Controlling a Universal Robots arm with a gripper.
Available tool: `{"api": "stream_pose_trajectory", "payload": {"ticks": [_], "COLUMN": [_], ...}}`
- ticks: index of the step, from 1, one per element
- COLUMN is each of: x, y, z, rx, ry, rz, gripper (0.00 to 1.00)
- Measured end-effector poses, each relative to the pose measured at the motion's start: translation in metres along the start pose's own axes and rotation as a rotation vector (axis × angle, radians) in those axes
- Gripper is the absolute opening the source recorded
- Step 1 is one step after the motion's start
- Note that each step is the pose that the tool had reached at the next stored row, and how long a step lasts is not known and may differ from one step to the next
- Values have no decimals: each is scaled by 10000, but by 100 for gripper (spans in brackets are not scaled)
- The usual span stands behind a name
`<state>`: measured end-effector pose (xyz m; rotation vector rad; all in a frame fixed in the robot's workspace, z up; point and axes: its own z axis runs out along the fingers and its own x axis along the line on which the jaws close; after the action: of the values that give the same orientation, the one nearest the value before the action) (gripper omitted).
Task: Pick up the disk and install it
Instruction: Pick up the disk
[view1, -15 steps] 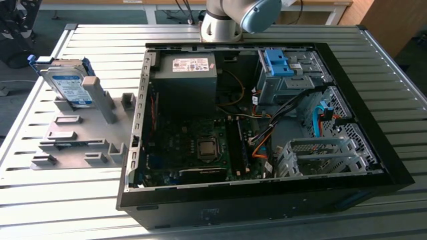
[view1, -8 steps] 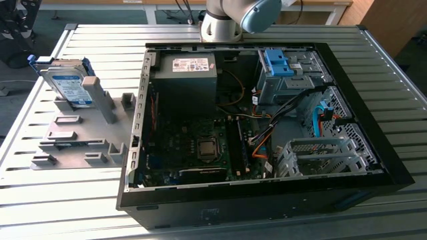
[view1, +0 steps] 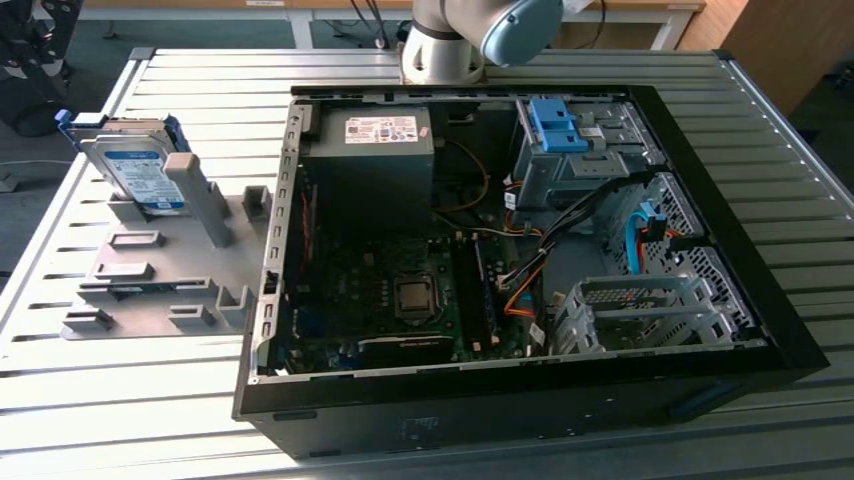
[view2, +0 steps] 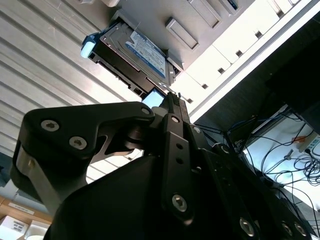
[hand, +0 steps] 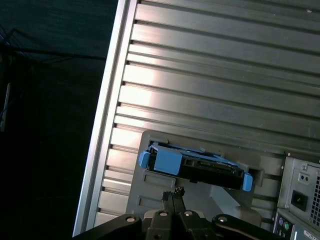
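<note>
Showing its label (view1: 144, 180) in the exterior view, the disk (view1: 130, 150) stands racked.

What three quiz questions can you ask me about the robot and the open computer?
1. True or false: the gripper is clamped on the disk.
2. Pick one. Where is the disk?
A) standing in the grey holder, on the exterior view's left of the computer case
B) lying flat inside the case
C) on the floor
3. Fill the gap: the plastic rail around the disk is ____.

Key:
1. False. The jaws are near the disk but hold nothing.
2. A.
3. Blue.
</note>
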<state>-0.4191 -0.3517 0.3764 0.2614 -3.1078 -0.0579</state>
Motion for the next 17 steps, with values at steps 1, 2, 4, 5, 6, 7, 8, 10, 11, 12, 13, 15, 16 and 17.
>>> {"api": "stream_pose_trajectory", "payload": {"ticks": [1,2,4,5,6,7,8,10,11,12,13,15,16,17], "x": [0,0,0,0,0,0,0,0,0,0,0,0,0,0], "y": [0,0,0,0,0,0,0,0,0,0,0,0,0,0], "z": [0,0,0,0,0,0,0,0,0,0,0,1,0,0], "rx": [0,0,0,0,0,0,0,0,0,0,0,2,3,4], "ry": [-1,0,0,0,0,0,0,0,0,0,1,3,6,8], "rz": [-4,-6,-6,-6,-6,-6,-6,-7,-7,-13,-27,-107,-169,-246], "gripper": [11,11,11,11,11,11,11,11,11,11,11,11,11,11]}}
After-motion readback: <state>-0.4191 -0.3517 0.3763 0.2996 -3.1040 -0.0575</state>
